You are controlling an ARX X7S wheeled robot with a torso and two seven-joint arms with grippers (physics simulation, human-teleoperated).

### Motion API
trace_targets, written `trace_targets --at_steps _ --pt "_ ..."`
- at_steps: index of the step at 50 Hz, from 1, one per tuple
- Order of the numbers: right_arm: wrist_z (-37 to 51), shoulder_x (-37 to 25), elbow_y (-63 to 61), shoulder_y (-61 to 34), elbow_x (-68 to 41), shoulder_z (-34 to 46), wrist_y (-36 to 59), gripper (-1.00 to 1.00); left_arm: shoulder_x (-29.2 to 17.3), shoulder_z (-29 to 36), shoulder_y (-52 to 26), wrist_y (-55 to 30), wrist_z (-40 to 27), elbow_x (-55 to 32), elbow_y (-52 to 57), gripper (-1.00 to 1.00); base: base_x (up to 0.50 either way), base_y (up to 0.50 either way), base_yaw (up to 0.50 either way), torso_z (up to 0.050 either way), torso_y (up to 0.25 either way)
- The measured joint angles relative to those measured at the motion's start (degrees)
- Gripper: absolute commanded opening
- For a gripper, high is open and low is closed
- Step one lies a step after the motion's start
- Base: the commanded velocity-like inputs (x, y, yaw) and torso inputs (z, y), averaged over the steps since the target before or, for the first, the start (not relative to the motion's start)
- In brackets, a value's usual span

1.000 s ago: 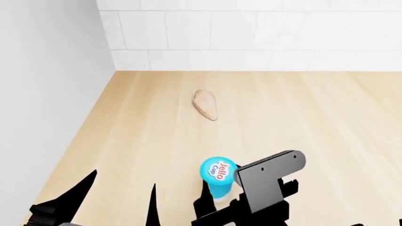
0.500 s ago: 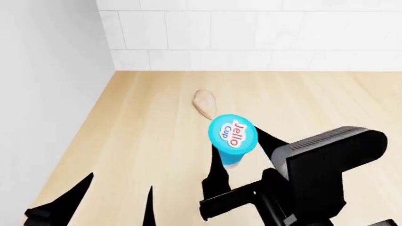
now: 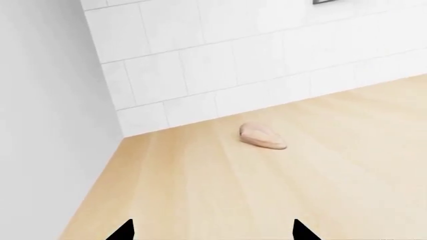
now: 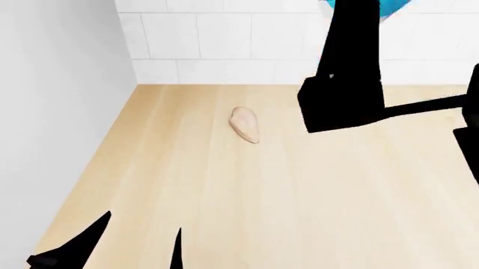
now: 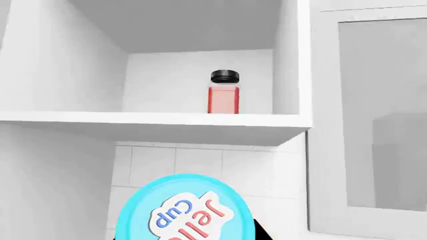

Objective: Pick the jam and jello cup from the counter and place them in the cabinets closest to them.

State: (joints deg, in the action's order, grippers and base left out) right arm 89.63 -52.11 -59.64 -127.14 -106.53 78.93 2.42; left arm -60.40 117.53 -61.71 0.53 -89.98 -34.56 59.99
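Note:
The jello cup (image 5: 186,212), blue with a "Jello Cup" lid, fills the near part of the right wrist view, and my right gripper (image 4: 358,8) is shut on it, raised high above the counter (image 4: 224,185). Only slivers of the cup (image 4: 393,7) show past the arm in the head view. It hangs below and in front of an open wall cabinet (image 5: 153,120). My left gripper (image 4: 142,224) is open and empty, low over the counter's near left. The jam is out of view.
A red-filled bottle with a black cap (image 5: 224,93) stands at the back of the open cabinet shelf. A closed glass-fronted door (image 5: 380,115) lies beside it. A beige lump (image 4: 245,124) rests on the counter near the tiled wall. A white side wall (image 4: 53,112) bounds the left.
My right arm has lifted the jello cup from just above the counter to cabinet height, almost out of the head view. The left gripper has stayed put.

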Motion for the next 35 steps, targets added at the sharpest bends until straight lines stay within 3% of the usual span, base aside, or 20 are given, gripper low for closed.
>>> trace_targets --at_steps 7,14,26,35 --pt "0.2 -0.8 0.1 -4.0 -5.6 -10.1 3.5 -1.00 0.1 0.9 -0.6 0.5 0.0 0.3 0.0 1.00 0.00 0.00 0.00 0.000 0.000" --pt "0.3 0.9 2.3 -5.9 -7.4 -15.0 5.8 -1.00 0.1 1.4 -1.3 0.7 0.0 0.2 0.0 1.00 0.00 0.00 0.00 0.000 0.000" --pt "0.0 8.4 10.1 -7.1 -4.0 -13.9 7.2 -1.00 0.2 1.1 -0.7 0.6 0.0 0.6 0.0 1.00 0.00 0.00 0.00 0.000 0.000" --pt "-5.8 14.7 22.9 -6.9 1.3 -12.6 11.0 -1.00 1.1 -0.7 0.6 -0.3 0.0 -0.3 0.0 1.00 0.00 0.00 0.00 0.000 0.000"
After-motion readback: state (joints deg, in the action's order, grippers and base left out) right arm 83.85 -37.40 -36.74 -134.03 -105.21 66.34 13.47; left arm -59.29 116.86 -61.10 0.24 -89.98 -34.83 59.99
